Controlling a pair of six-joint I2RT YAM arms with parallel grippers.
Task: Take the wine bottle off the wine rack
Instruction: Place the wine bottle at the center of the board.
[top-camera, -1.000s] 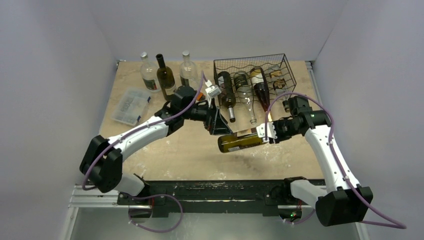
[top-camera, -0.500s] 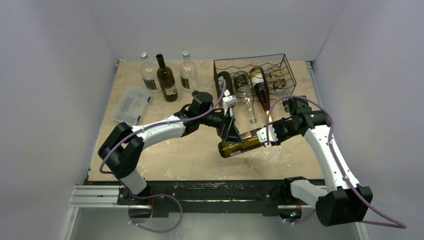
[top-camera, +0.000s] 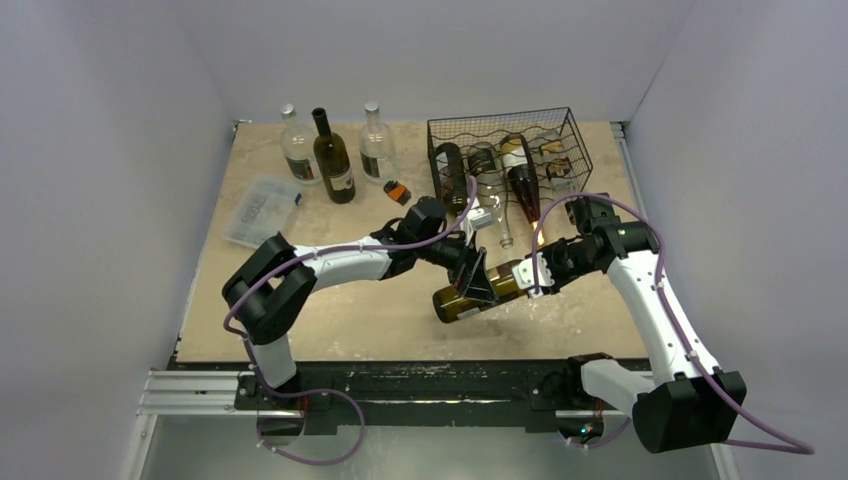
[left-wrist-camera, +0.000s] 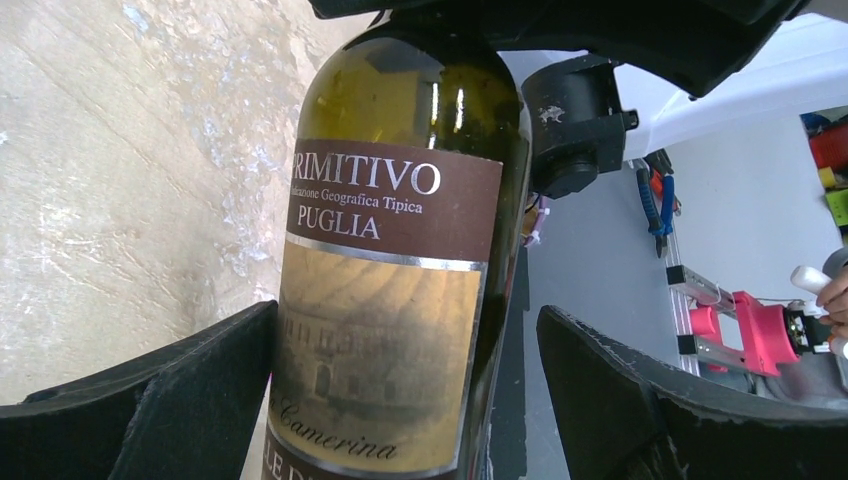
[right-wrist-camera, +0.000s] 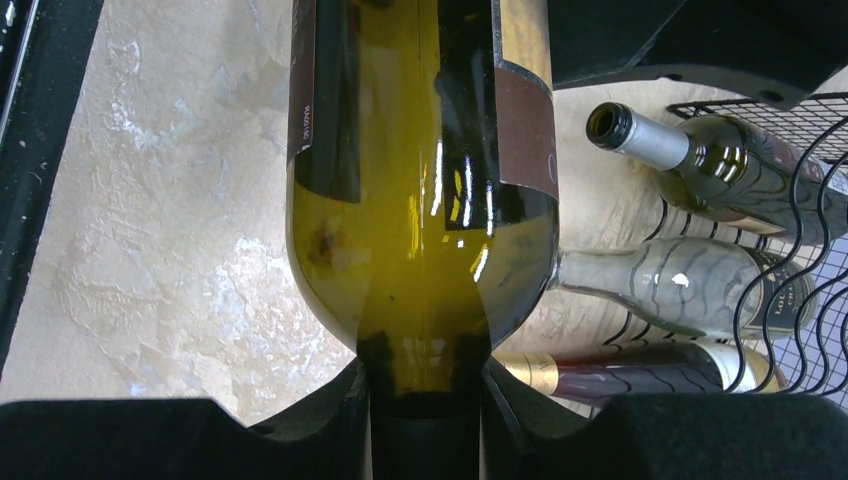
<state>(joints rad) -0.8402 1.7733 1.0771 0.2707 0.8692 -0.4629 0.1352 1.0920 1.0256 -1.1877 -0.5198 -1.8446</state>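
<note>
One wine bottle (top-camera: 478, 291) is out of the wine rack (top-camera: 580, 150) and hangs nearly level over the surface (top-camera: 340, 320), just in front of the rack, its base toward the left arm and its neck toward the right. The right gripper (top-camera: 535, 270) has the neck, its jaws pinching it close below the shoulder, as the right wrist view shows plainly. The left gripper (left-wrist-camera: 410, 390) sits at the bottle's body with its jaws spread wide on either side of the brown label. One finger (left-wrist-camera: 180, 400) lies just beside the glass, though I cannot tell if it touches, and the other finger (left-wrist-camera: 620, 400) stands clearly apart from it. Other bottles (top-camera: 452, 190) lie in the rack with their necks pointing toward the arms. Three more bottles (top-camera: 331, 160) stand upright at the far left of the surface, and a clear plastic box (top-camera: 262, 210) lies near them by the left edge.
</note>
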